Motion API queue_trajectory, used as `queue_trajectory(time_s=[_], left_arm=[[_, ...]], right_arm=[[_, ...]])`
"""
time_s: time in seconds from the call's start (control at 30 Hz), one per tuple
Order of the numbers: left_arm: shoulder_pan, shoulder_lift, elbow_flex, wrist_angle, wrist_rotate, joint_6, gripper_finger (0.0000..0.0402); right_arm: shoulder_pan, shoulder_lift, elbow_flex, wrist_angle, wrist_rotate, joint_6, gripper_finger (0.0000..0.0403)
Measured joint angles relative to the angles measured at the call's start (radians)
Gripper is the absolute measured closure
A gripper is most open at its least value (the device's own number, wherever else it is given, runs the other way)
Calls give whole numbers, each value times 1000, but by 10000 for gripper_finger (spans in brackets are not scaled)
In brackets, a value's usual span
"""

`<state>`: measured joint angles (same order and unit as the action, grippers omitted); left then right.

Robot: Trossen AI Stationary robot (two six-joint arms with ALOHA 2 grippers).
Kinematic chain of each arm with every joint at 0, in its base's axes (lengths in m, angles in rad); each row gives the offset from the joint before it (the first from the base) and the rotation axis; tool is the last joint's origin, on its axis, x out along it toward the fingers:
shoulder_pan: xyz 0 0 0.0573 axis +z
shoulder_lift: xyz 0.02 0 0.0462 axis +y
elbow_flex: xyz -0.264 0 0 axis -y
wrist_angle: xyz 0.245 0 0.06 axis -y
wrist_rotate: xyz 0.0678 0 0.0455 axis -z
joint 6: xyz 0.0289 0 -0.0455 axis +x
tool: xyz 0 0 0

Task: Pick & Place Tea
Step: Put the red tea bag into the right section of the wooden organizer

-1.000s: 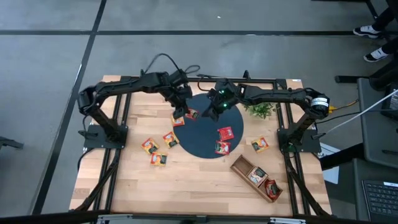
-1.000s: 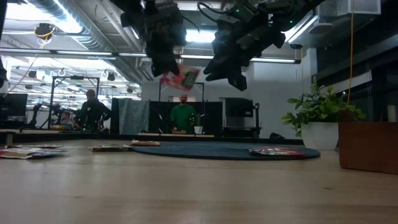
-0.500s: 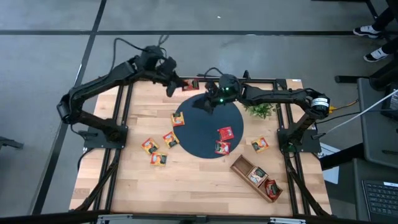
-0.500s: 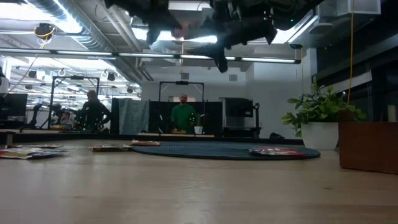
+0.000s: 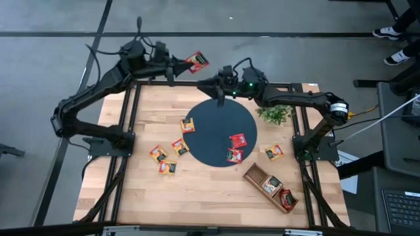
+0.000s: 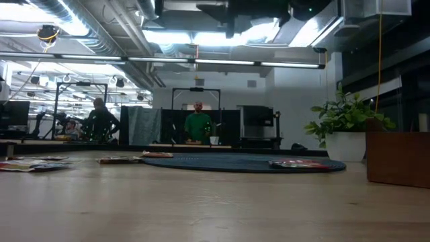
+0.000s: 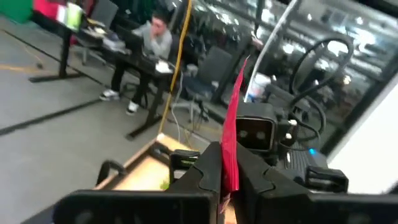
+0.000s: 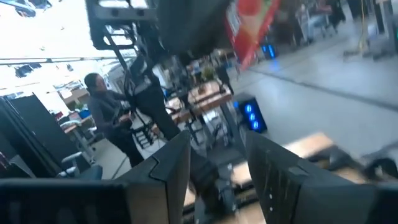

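A wooden worktop (image 5: 197, 183) carries a round dark mat (image 5: 216, 141), a long wooden tray (image 5: 254, 174) near the right arm's base and a small green plant (image 5: 274, 115). Above its far edge the left hand (image 5: 178, 65) pinches a red tea packet (image 5: 195, 61), raised beyond the worktop; the left wrist view shows that packet (image 7: 231, 134) edge-on between the pressed fingers (image 7: 205, 171). Facing it, the right hand (image 5: 210, 84) is spread and holds nothing. Other tea packets (image 5: 164, 155) lie flat on the wood and mat; two apparently sit in the tray.
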<state>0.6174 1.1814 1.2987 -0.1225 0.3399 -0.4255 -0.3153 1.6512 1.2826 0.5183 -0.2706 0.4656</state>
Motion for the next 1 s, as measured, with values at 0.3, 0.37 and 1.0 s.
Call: queue_trajectory(time_s=[0.3, 0.37, 1.0], left_arm=[[-1, -15, 0, 0, -24, -67, 390], [-7, -15, 0, 0, -21, -75, 389], [-16, -46, 0, -8, 39, -75, 389]], right_arm=[[-14, 0, 76, 10, 28, -46, 246], [-22, 0, 84, 11, 47, -29, 246], [-55, 0, 84, 116, 51, 27, 246]])
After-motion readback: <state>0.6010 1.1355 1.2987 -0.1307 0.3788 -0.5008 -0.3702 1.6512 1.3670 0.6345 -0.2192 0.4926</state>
